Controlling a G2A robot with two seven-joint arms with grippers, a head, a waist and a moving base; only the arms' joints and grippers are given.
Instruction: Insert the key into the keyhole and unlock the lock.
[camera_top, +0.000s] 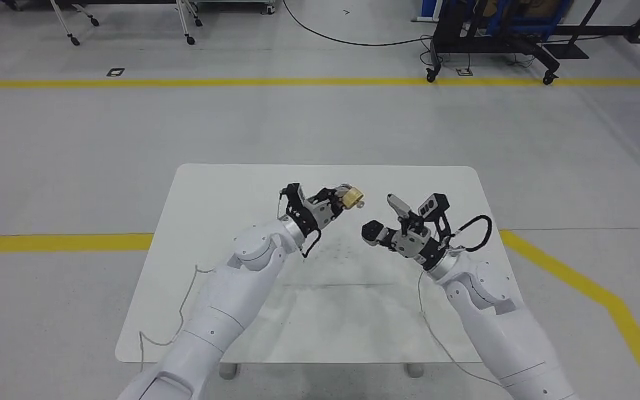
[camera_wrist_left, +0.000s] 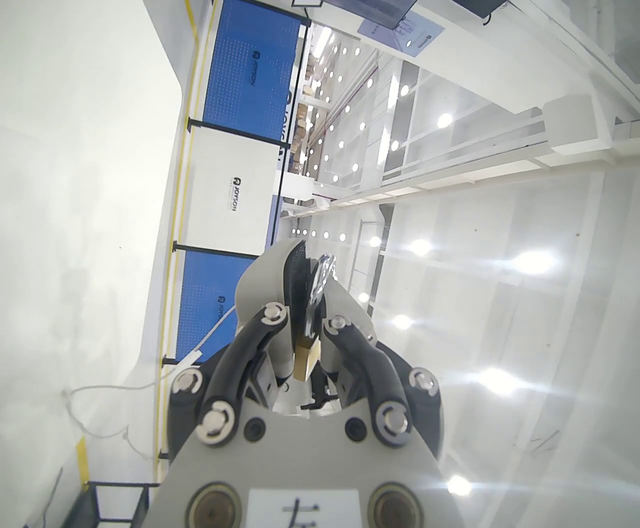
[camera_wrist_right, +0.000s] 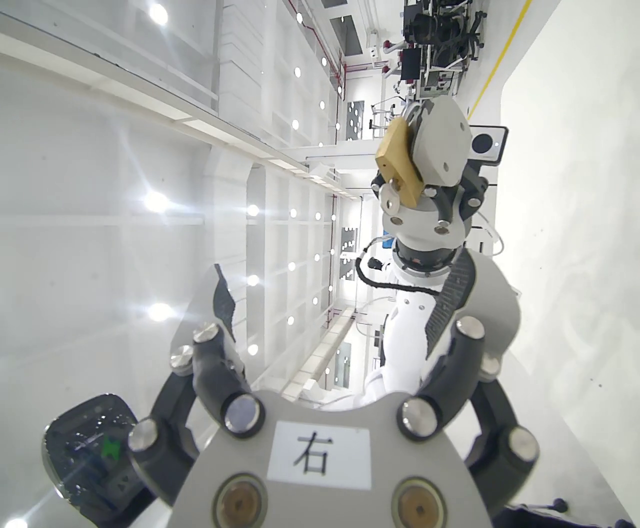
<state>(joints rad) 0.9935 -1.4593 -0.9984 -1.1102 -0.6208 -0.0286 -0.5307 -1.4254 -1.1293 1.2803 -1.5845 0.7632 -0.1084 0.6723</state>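
My left gripper (camera_top: 338, 198) is held up above the middle of the white table (camera_top: 200, 260), shut on a brass padlock (camera_top: 349, 197). In the left wrist view the lock's brass body (camera_wrist_left: 305, 359) and silver shackle (camera_wrist_left: 321, 277) sit pinched between the fingers of that gripper (camera_wrist_left: 312, 272). The right wrist view faces the padlock (camera_wrist_right: 397, 157) from a short way off, and a silver key (camera_wrist_right: 389, 197) sticks out of its lower end. My right gripper (camera_top: 386, 220) (camera_wrist_right: 340, 272) hangs open a little to the right of the lock, with nothing between its fingers.
A thin white cable (camera_top: 165, 335) trails over the table's left front edge. Yellow floor lines (camera_top: 70, 242) run beside the table. Dark equipment carts (camera_top: 500, 35) stand far behind it.
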